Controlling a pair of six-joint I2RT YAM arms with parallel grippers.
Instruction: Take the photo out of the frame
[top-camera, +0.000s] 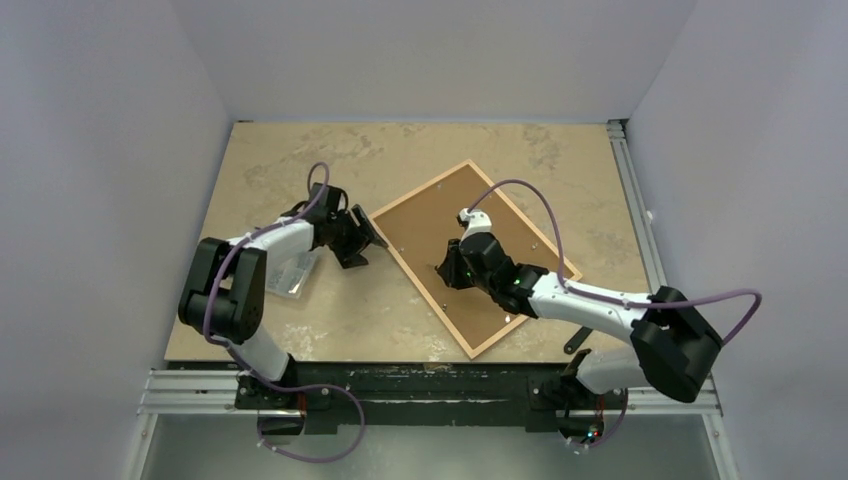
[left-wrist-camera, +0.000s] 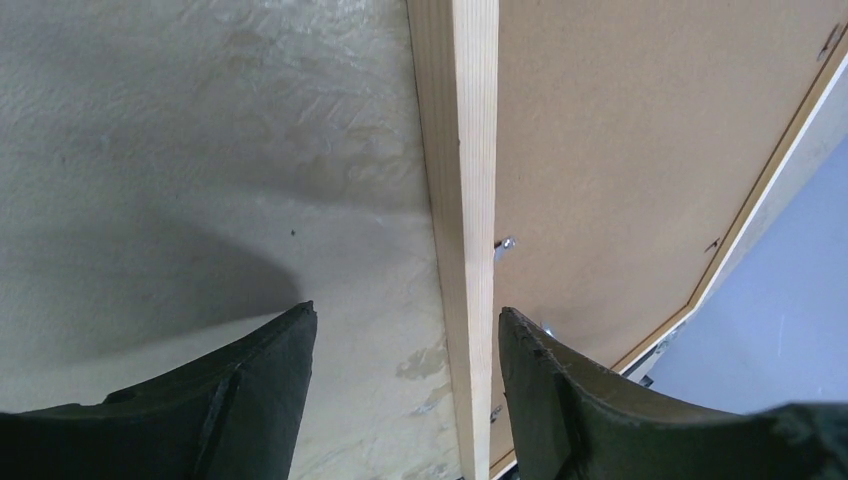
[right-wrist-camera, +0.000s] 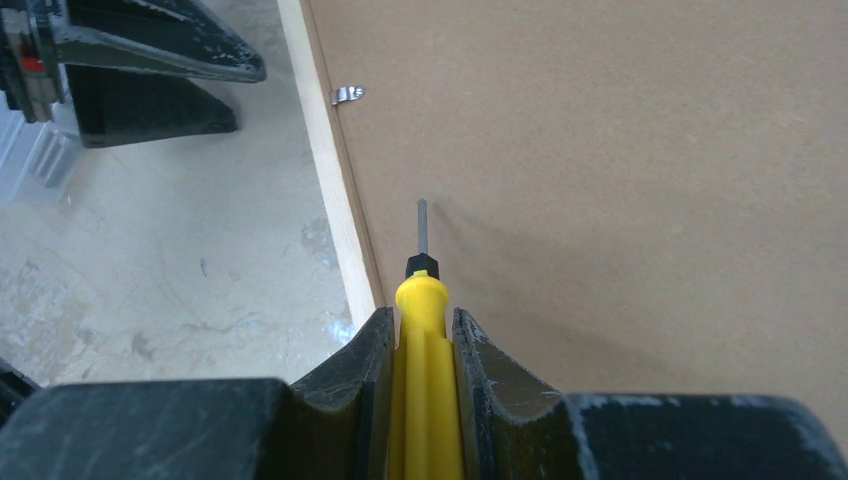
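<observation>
The frame lies face down and slanted on the table, its brown backing board facing up. The photo is hidden beneath the board. My left gripper is open and straddles the frame's pale wood left rail, which runs closer to the right finger. My right gripper is shut on a yellow-handled screwdriver. The screwdriver's thin metal tip hovers over the backing board, just inside the left rail. In the top view the right gripper is over the board's middle and the left gripper is at the frame's left edge.
A small metal retaining tab sits on the board at the left rail, ahead of the screwdriver tip. The same kind of tab shows beside the rail in the left wrist view. A clear plastic box lies by the left arm.
</observation>
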